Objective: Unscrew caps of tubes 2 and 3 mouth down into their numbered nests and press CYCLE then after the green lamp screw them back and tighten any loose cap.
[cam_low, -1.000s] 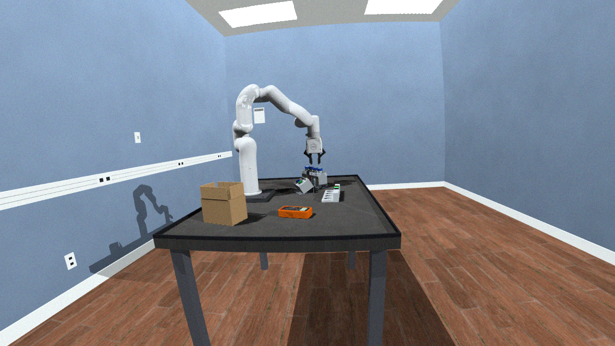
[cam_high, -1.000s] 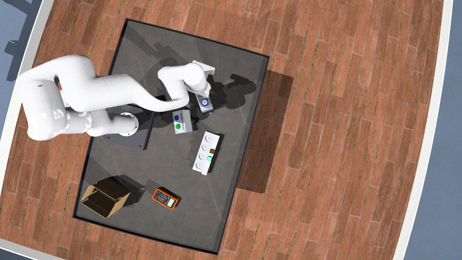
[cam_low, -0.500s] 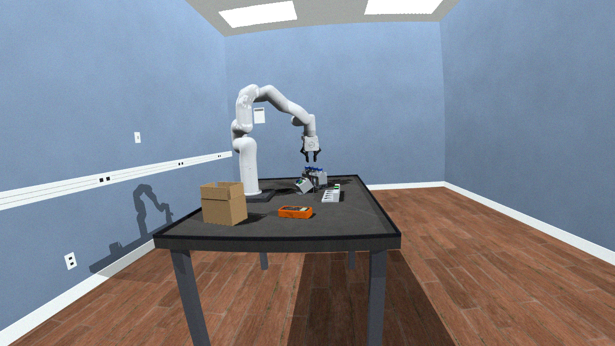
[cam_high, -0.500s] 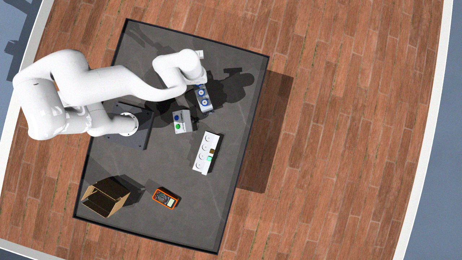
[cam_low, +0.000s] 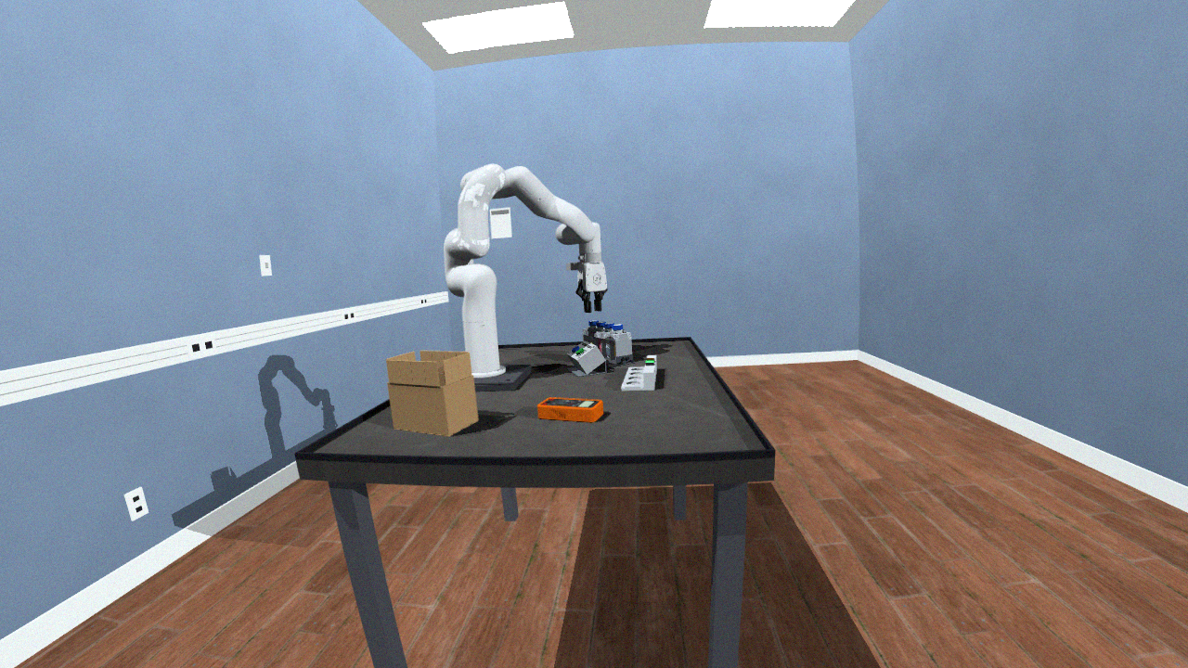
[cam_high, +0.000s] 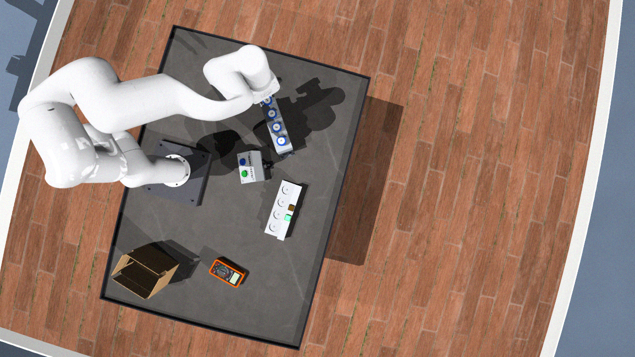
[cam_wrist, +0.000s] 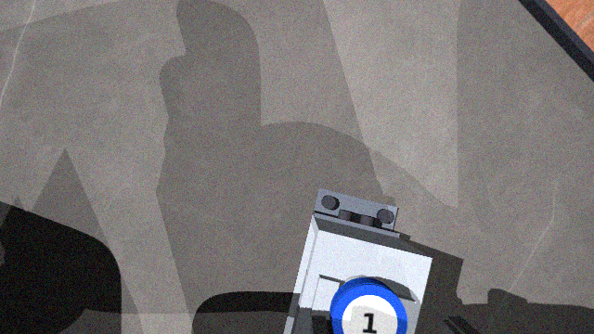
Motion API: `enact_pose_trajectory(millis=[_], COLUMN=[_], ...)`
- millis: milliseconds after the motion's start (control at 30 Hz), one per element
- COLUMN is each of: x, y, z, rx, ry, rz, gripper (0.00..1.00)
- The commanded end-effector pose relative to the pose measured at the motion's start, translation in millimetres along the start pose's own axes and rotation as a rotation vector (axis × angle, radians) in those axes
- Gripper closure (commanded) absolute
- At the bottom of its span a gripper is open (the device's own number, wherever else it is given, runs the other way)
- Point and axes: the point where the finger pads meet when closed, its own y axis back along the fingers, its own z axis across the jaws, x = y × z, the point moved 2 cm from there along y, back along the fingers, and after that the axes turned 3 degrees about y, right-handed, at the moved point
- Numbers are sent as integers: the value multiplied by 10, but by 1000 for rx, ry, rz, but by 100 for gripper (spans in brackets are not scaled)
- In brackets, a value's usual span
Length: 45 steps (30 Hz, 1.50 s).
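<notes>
The decapping station (cam_high: 276, 122) stands at the back of the table, and all its tubes carry blue caps. Cap 1 (cam_high: 266, 101) is at the far end, then cap 2 (cam_high: 271, 114), cap 3 (cam_high: 276, 127) and cap 4 (cam_high: 281, 141). My gripper (cam_low: 591, 305) hangs well above the tube 1 end of the station, partly open and empty. In the wrist view, cap 1 (cam_wrist: 368, 306) sits at the bottom edge and the fingers are out of sight. The cap tray (cam_high: 283, 209) has empty nests, and its green lamp (cam_high: 287, 217) is lit.
The key housing (cam_high: 250, 166) with the blue key (cam_high: 242, 161) and the green key (cam_high: 243, 173) lies between the arm's base and the station. A cardboard box (cam_high: 144, 269) and an orange multimeter (cam_high: 226, 271) sit at the near end of the table.
</notes>
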Motion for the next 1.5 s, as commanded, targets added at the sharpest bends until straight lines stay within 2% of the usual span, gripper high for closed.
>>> enact_pose_trajectory(millis=[0, 333, 1433, 1467], x=[10, 7, 6, 6], y=[-47, -343, -443, -443], z=[14, 15, 14, 14], rx=[-3, -3, -3, -3], ry=[6, 6, 6, 6], rz=[-13, -13, -13, -13], gripper=[54, 54, 54, 100])
